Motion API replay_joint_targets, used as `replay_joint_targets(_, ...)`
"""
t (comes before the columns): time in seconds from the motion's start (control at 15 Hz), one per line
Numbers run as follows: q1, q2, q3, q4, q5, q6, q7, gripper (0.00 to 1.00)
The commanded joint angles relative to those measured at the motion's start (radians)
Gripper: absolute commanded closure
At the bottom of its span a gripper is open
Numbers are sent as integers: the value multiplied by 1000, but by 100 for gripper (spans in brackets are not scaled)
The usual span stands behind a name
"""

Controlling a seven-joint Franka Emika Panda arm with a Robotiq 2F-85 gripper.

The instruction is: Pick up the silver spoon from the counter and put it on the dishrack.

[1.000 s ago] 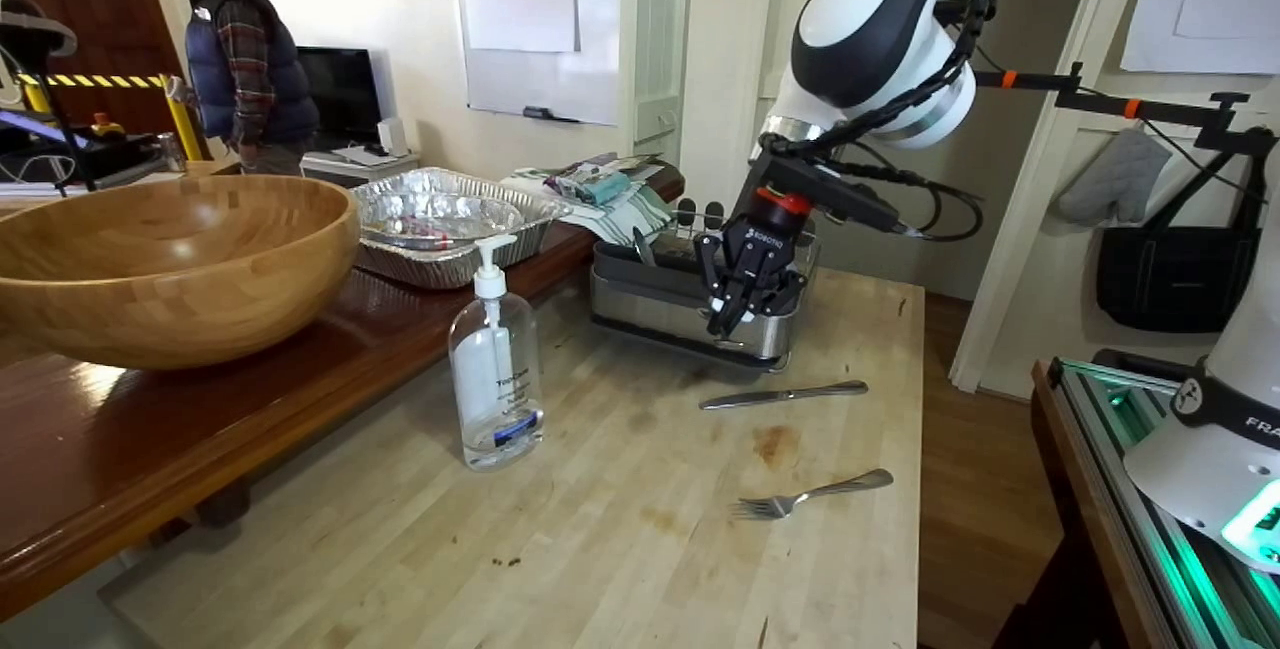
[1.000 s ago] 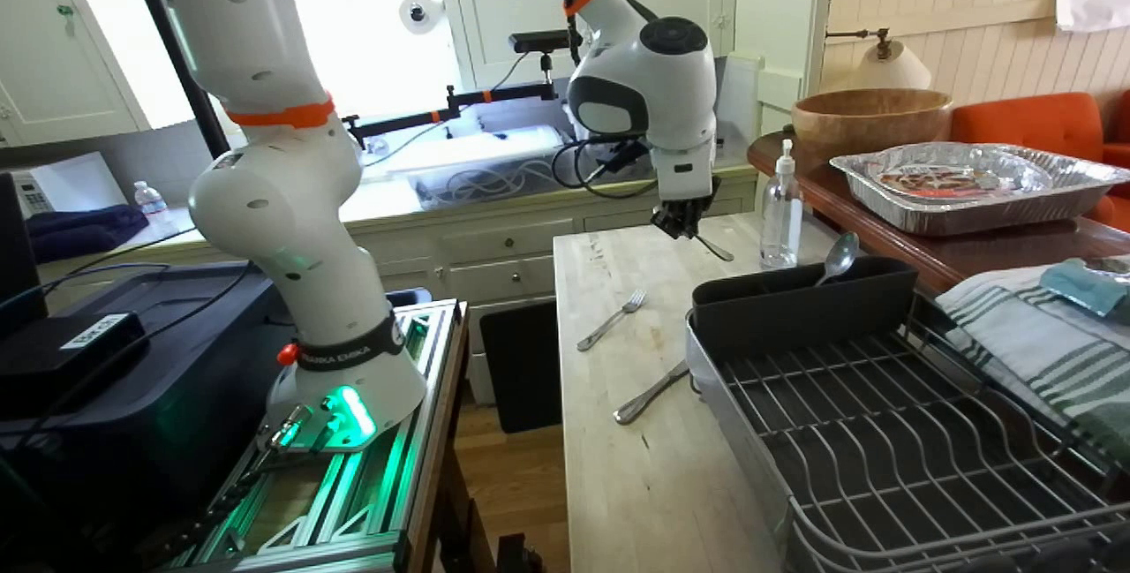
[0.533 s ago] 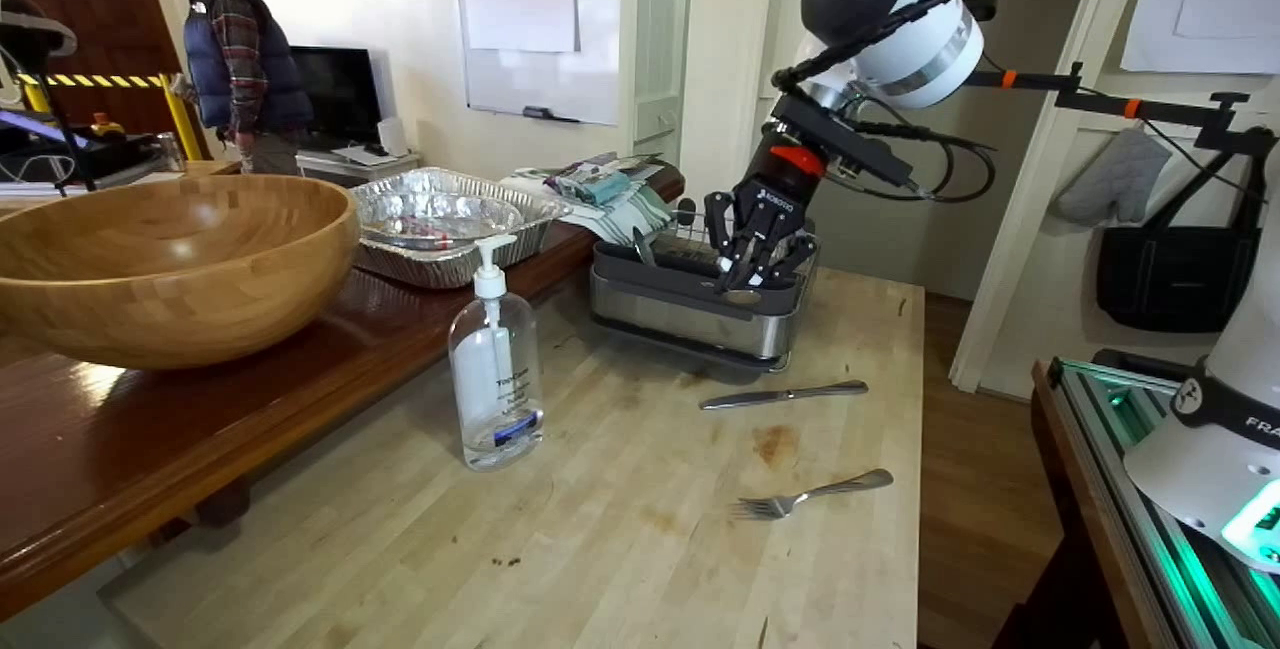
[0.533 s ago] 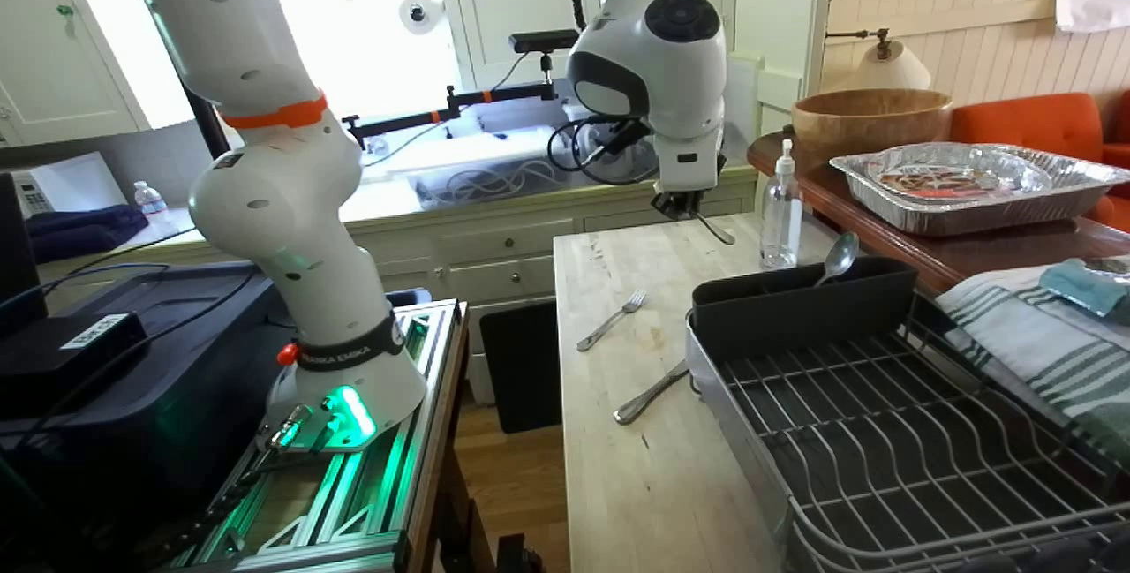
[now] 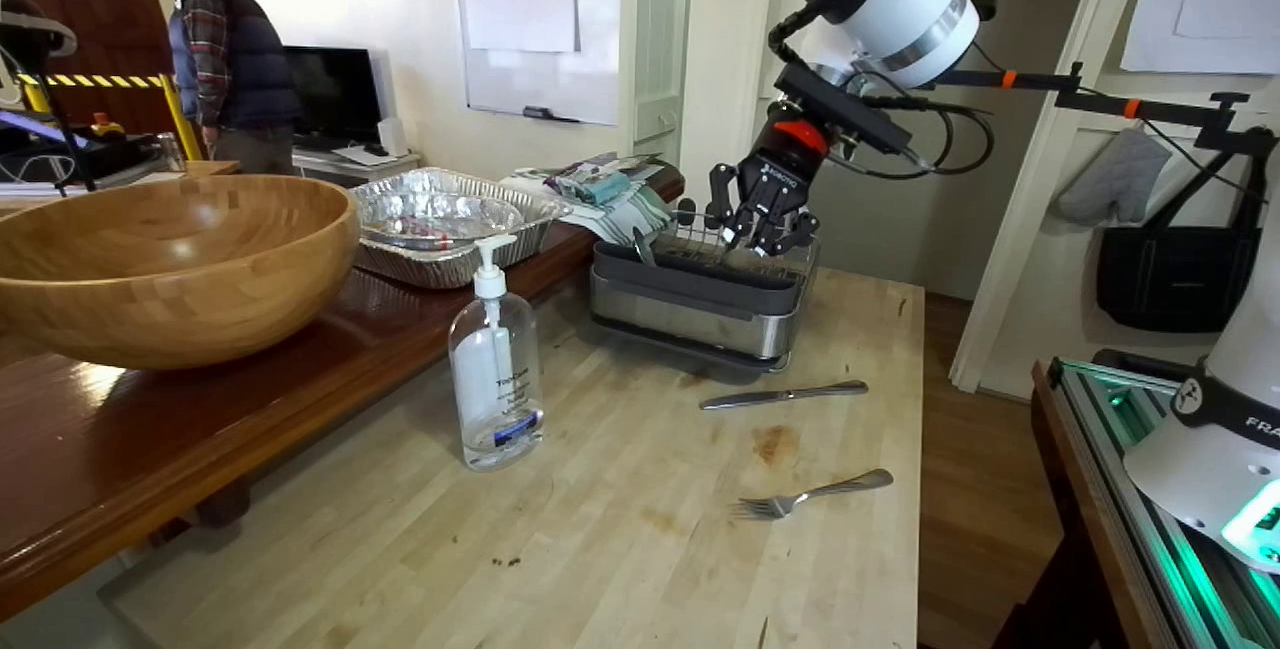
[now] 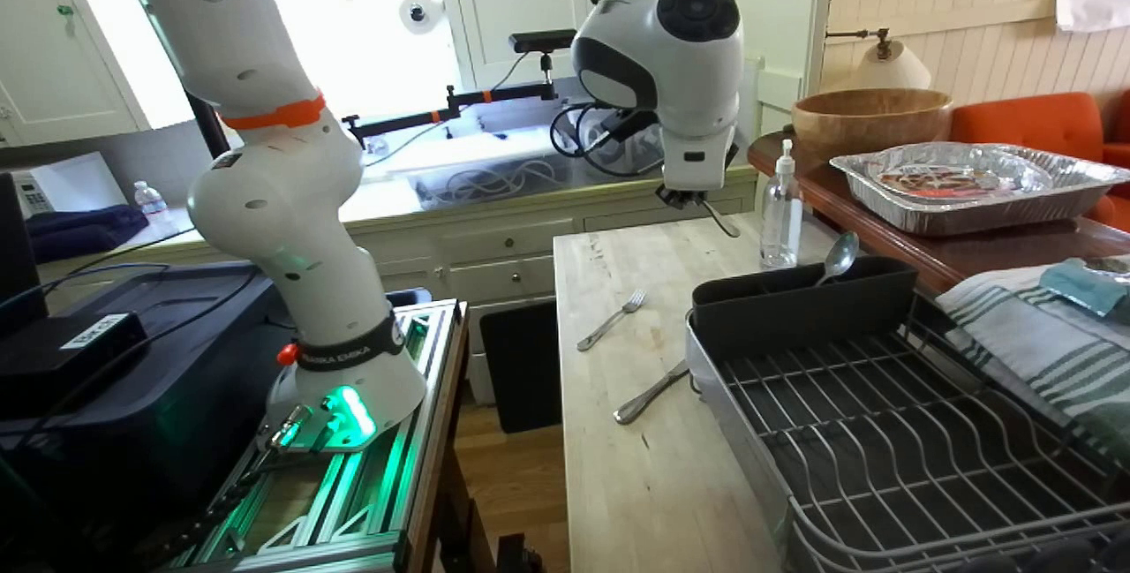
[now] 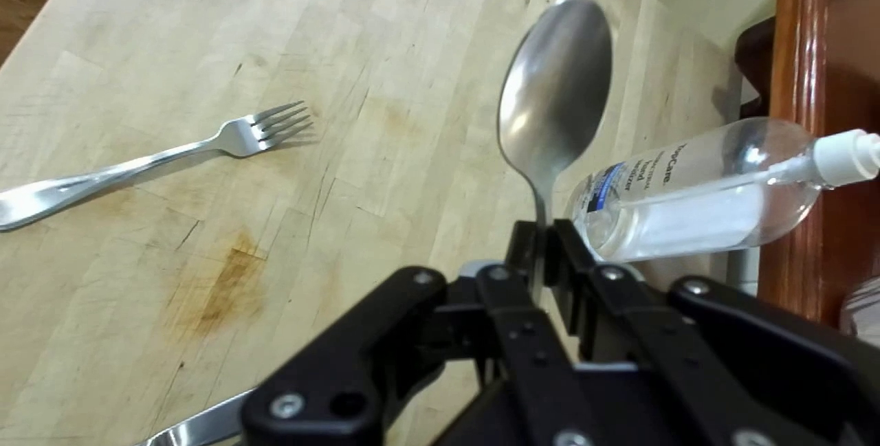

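Now, holding the silver spoon [image 7: 555, 88] clamped in the gripper [image 7: 543, 240]: swing high over the dishrack [image 5: 685, 325], lower gently!

Pale surface [image 5: 600, 529]: planks, visible grain
Dishrack [image 5: 690, 324]: silver-grey, standing on the pale surface; one grey utensil [image 5: 643, 247] leans in its dark holder [image 5: 690, 291]
End effector [image 5: 745, 243]: black, slanting downward, seen against the dishrack's top; anything between its tips too small to tell
Knife [image 5: 785, 395]: lying flat, near the dishrack
Fork [image 5: 790, 504]: lying flat, nearer the camera than the knife, tines leftward
Bottle [image 5: 497, 399]: clear, upright, white pump on top
Wooden bowl [image 5: 200, 314]: on the reddish-brown surface [image 5: 330, 354], near the foil trays [image 5: 430, 266]
Person [image 5: 240, 69]: background, standing, dark vest
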Motion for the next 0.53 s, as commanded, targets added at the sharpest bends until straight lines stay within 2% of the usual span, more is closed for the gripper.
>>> replay_joint_targets(0.0,-21,19,-30,31,45,-80,-5,97)
replay_joint_targets(0.47,-64,50,-85,66,103,-182,-5,97)
